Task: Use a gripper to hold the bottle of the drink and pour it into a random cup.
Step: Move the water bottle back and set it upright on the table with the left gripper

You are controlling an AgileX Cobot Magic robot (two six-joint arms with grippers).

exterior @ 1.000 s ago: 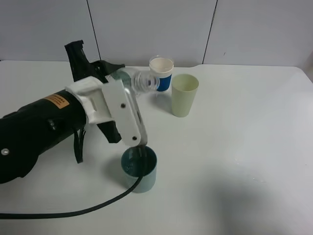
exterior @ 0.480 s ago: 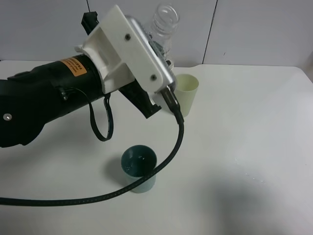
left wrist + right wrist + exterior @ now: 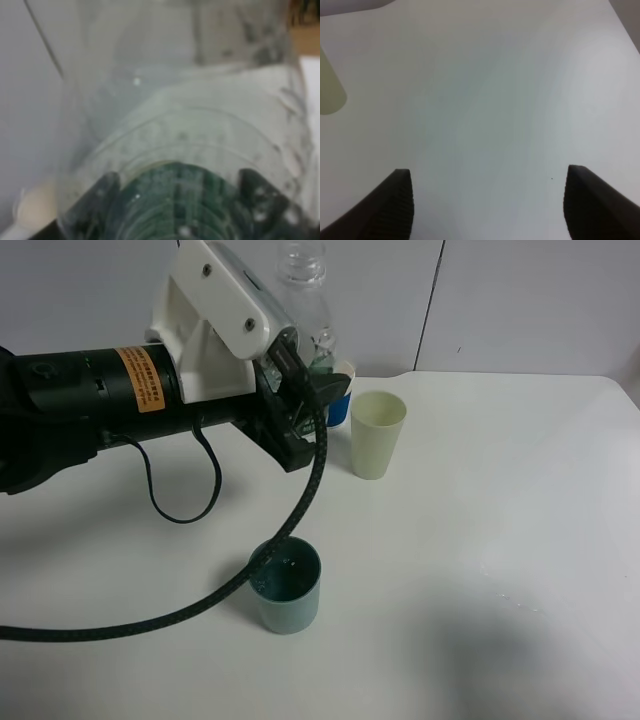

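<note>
Swung up from its tipped pose, the bottle of the drink (image 3: 305,285) now stands upright, clamped between the jaws of the left gripper (image 3: 305,365); the cup (image 3: 285,585) sits on the table (image 3: 500,490) below them, well apart.

Left wrist: the clear bottle fills the gap between the jaws, green label nearest.

Right wrist: the right gripper (image 3: 492,210) has its jaws wide apart above the table, a pale tumbler (image 3: 330,90) beyond one.
</note>
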